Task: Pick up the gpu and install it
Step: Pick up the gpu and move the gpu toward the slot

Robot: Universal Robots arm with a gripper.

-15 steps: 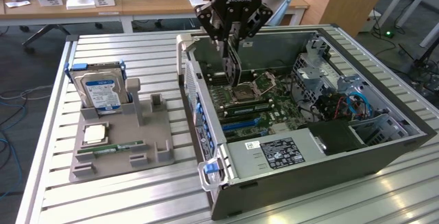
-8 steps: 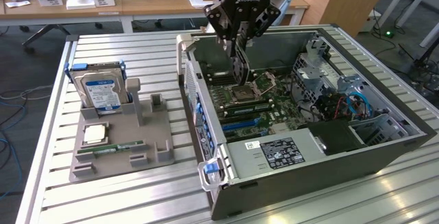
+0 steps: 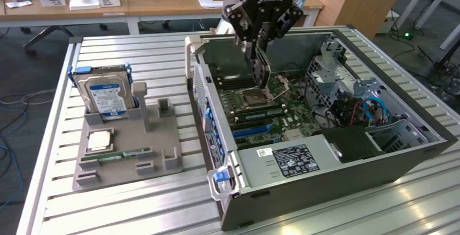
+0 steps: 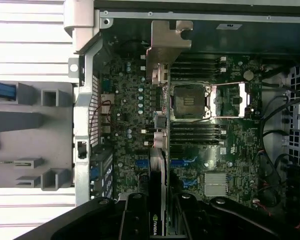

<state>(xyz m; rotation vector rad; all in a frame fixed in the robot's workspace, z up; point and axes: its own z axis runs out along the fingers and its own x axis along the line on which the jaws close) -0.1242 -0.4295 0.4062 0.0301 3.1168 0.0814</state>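
Hand (image 3: 261,40) pinches the gpu (image 3: 263,73), held on edge inside the open case (image 3: 323,175). In the exterior view the card hangs over the motherboard (image 3: 291,113), at 12 o'clock from the socket (image 3: 253,98).

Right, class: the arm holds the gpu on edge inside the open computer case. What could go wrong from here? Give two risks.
1. The gpu hangs from the gripper, gripped only at its upper end, so it could tilt or slip in the grip.
2. Its lower end is close to the CPU socket and the crowded motherboard; a misaligned descent might strike those parts rather than seat properly.
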